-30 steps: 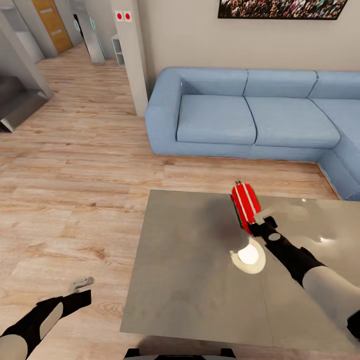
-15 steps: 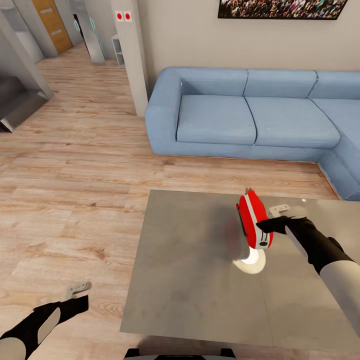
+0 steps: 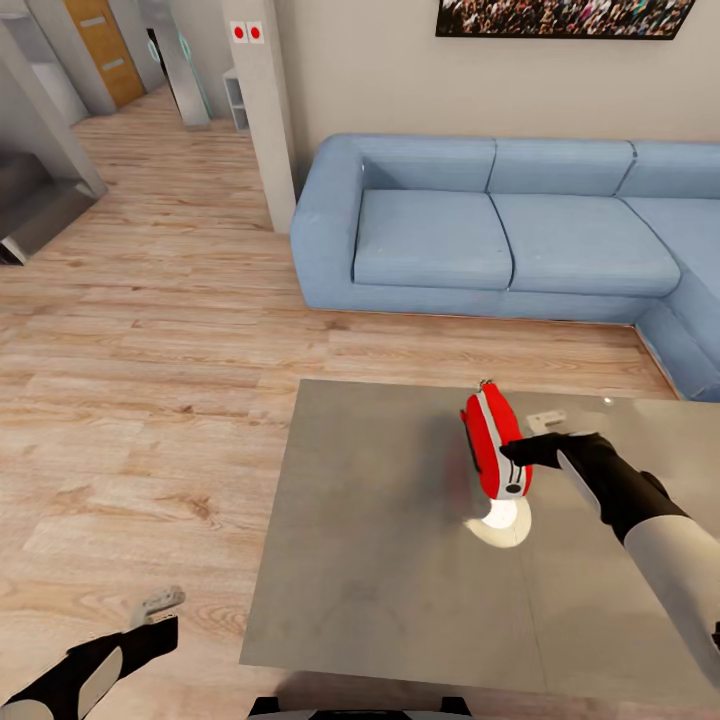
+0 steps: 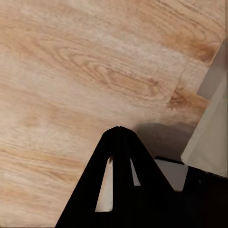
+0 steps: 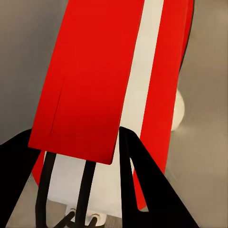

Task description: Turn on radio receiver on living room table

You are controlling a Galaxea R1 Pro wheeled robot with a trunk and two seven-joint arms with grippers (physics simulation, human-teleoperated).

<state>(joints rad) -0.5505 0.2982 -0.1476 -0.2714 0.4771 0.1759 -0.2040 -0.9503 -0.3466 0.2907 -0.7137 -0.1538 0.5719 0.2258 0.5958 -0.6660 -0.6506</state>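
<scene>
a light-blue corner sofa stands against the beige wall, under a framed crowd picture. light wood floor runs toward a white pillar with two red dots — beyond it, an orange door.

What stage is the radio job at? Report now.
Done: the robot is at the table in the living room. In hand: the right end effector is against the radio, fingertips on its narrow side. Left: whether it is switched on cannot be told. The left end effector hangs over the floor.

Bright even render, white glare on table (glossy), soft shadows
</scene>
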